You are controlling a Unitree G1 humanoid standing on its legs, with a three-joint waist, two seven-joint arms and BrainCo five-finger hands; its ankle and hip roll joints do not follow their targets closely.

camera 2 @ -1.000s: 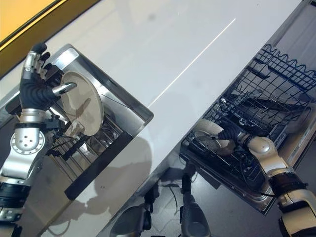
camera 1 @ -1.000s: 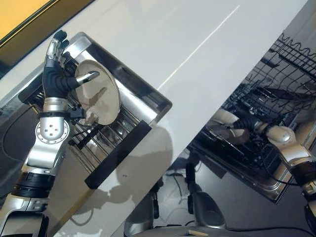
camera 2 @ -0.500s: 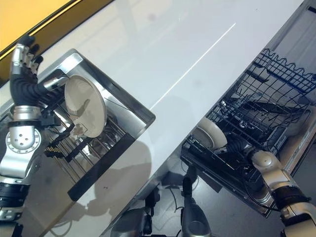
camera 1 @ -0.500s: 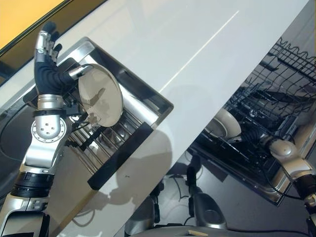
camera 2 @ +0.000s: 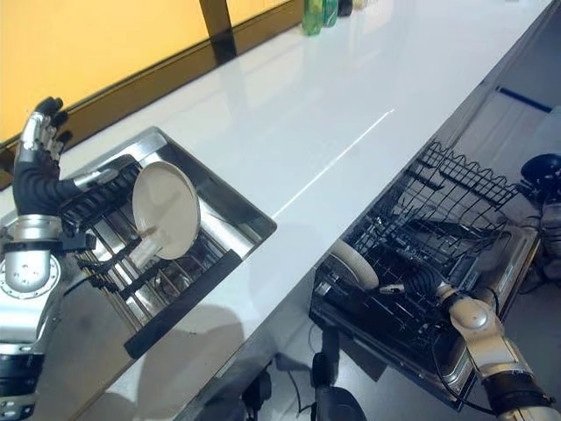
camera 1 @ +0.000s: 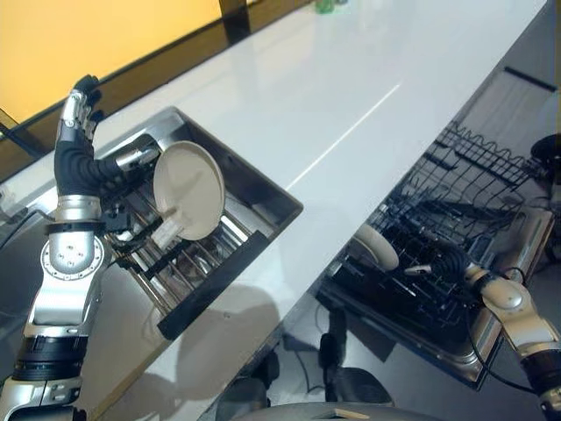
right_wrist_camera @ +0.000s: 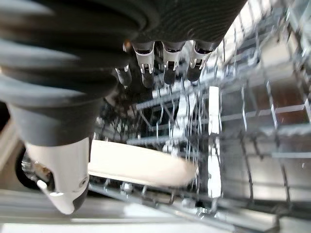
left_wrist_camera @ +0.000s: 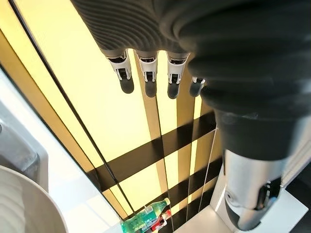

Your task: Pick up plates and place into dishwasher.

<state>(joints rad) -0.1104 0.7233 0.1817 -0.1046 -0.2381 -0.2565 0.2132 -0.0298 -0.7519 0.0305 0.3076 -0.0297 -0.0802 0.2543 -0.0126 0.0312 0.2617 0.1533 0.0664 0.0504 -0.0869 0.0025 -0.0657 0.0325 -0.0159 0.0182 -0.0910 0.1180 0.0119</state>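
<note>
A cream plate [camera 1: 188, 190] stands on edge in the wire rack of the steel sink [camera 1: 263, 189]. My left hand [camera 1: 74, 149] is raised beside it with straight fingers [left_wrist_camera: 148, 68], open, the thumb reaching toward the plate's rim [left_wrist_camera: 24, 204]. A second cream plate [camera 1: 375, 247] stands upright in the dishwasher's lower rack [camera 1: 412, 298]. My right hand [camera 1: 447, 259] hovers in that rack just beside this plate [right_wrist_camera: 141, 167], a little apart from it, fingers [right_wrist_camera: 165, 63] relaxed and holding nothing.
A black bar [camera 1: 210, 285] lies along the sink's near edge. The white counter [camera 1: 351, 88] runs between sink and dishwasher. The dark wire lower rack [camera 2: 456, 189] juts out of the dishwasher. Bottles [camera 2: 316, 13] stand far back on the counter.
The right hand has let go of the plate in the dishwasher rack and drawn back. The left thumb has come off the sink plate's face. The camera has tipped upward.
</note>
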